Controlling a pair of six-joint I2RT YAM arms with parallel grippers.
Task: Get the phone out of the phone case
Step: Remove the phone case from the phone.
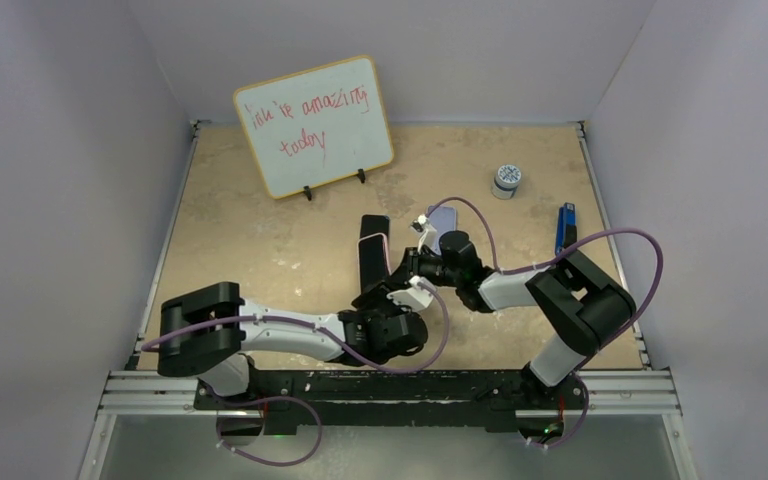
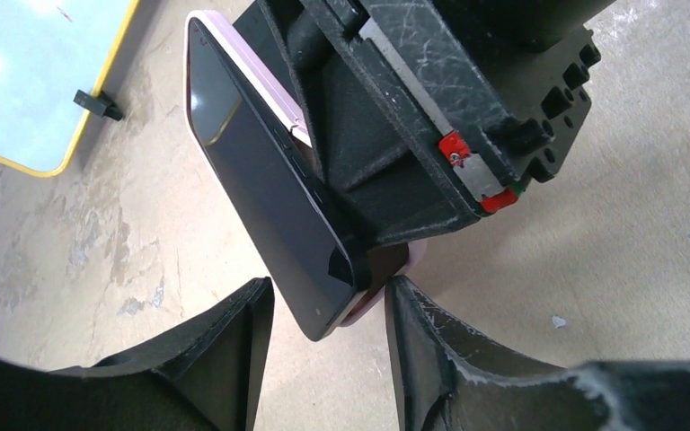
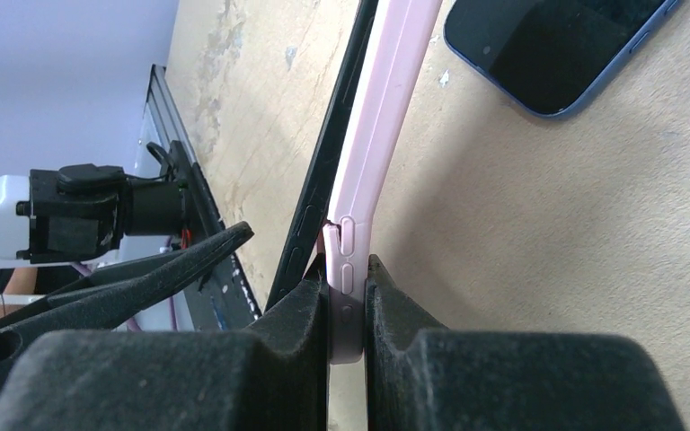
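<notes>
The right gripper [image 3: 348, 283] fills the bottom of its own wrist view. Its two fingers are pressed together on the side wall of the pink case [image 3: 386, 117], just below the case's side buttons, and only the case wall lies between them. The black phone [image 3: 321, 171] runs edge-on beside the case, on the outer side of one finger. Near the fingers its edge stands away from the pink wall, while farther up the two lie close together.

In the left wrist view the left gripper [image 2: 328, 301] is spread wide, and the phone's near corner sits in the gap between its fingers. The finger [image 2: 234, 359] on the screen side stands a little apart from the phone. The other finger [image 2: 431, 359] is just beside the pink corner, and I cannot tell whether it touches. At the far end the pink rim wraps the phone's corner. At the near end the phone's corner stands proud of the case, with pink showing behind it. The phone is partly out but not free.

From above, both grippers meet over the middle of the table [image 1: 260, 250], with the phone and case held between them. A blue phone [image 3: 557, 45] lies flat on the table just beyond the right gripper. A whiteboard [image 1: 315, 125] stands at the back, a small round tin [image 1: 506, 180] sits to the right, and a blue stick-like thing [image 1: 565, 228] lies near the right edge.
</notes>
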